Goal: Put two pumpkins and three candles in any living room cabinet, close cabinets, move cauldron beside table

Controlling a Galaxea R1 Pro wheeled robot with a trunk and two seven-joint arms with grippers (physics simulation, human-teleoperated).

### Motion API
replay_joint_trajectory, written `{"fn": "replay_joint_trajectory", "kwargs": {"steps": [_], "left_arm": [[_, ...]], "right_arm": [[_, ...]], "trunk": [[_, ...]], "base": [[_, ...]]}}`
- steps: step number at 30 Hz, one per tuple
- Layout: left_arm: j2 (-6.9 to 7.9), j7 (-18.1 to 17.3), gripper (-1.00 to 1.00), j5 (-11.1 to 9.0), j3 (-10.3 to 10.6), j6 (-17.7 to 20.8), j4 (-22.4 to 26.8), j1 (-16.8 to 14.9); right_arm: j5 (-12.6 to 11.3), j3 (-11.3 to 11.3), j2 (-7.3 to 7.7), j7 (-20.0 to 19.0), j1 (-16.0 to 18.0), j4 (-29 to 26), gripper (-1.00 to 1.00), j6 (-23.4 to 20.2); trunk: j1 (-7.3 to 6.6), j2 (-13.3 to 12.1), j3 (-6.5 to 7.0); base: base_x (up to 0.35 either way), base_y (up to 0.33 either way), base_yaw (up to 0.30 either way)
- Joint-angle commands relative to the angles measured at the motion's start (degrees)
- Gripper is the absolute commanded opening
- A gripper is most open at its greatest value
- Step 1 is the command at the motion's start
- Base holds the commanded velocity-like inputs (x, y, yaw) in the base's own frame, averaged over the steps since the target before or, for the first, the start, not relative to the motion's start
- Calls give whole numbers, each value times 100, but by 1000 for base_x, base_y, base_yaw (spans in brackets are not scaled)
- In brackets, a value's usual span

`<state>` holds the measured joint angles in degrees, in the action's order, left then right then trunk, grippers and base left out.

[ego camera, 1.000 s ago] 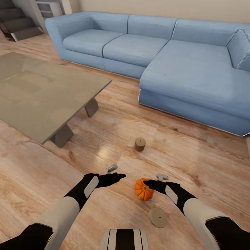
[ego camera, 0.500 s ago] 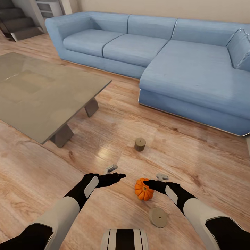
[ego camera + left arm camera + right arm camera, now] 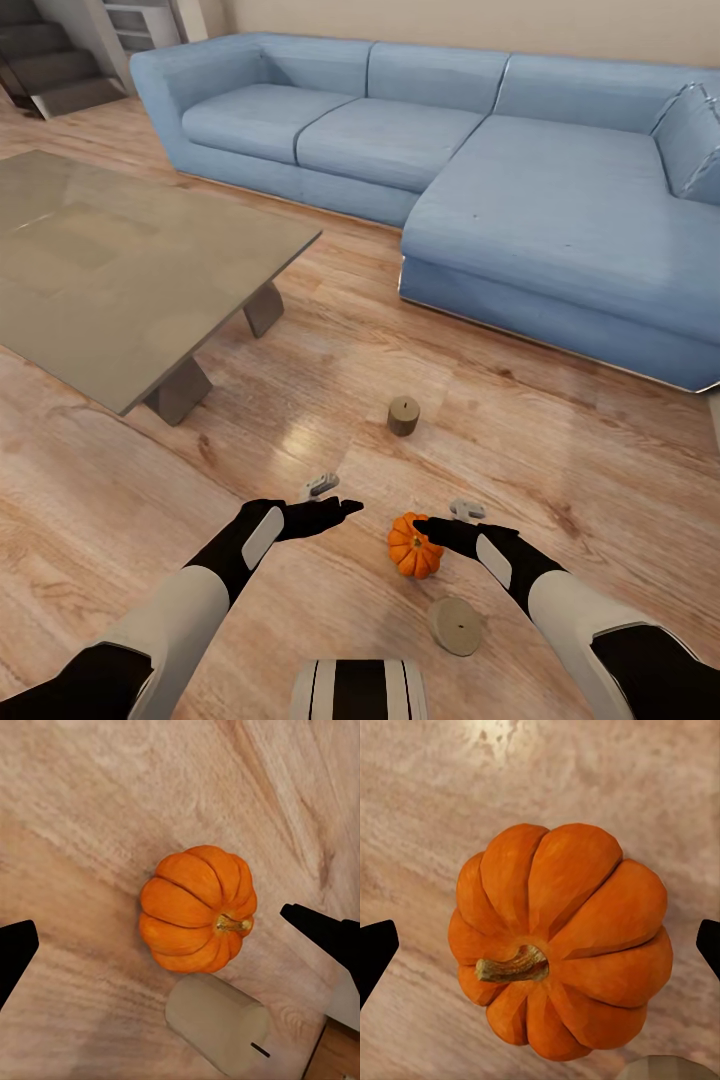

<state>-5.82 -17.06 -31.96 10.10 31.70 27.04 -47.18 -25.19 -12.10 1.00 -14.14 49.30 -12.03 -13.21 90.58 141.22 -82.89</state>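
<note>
My right gripper [image 3: 440, 527] hangs over the pumpkin [image 3: 414, 546] on the wooden floor [image 3: 300, 400], jaws spread wide with nothing between them. My left gripper [image 3: 335, 507], also spread and empty, waits beside it. One candle [image 3: 457, 626] lies just beside the pumpkin, another [image 3: 404, 415] farther off towards the sofa [image 3: 560, 210]. I judge a centred, straight descent best, so the fingertips [image 3: 376, 949] straddle the ribs clear of the stem and candle.

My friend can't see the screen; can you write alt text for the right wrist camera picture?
An orange pumpkin with a short brown stem sits on a pale wooden floor, centred between the black fingertips of the open right gripper. A sliver of a tan candle shows at the edge.
</note>
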Motion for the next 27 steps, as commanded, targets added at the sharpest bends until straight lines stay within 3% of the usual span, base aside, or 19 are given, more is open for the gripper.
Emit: {"fn": "replay_joint_trajectory", "kwargs": {"steps": [1, 9, 27], "left_arm": [[2, -1, 100, -15, 10, 21, 3, -2], [2, 1, 100, -12, 10, 23, 3, -2], [2, 4, 100, -12, 10, 21, 3, -2]], "right_arm": [[-56, -47, 6, -1, 1, -9, 100, -25], [-53, -48, 5, -4, 1, -10, 100, -24], [-49, -54, 5, 16, 1, -10, 100, -31]], "trunk": [[-1, 1, -3], [109, 202, -93], [155, 226, -492]], "base": [[0, 0, 0], [0, 0, 0], [0, 0, 0]]}}
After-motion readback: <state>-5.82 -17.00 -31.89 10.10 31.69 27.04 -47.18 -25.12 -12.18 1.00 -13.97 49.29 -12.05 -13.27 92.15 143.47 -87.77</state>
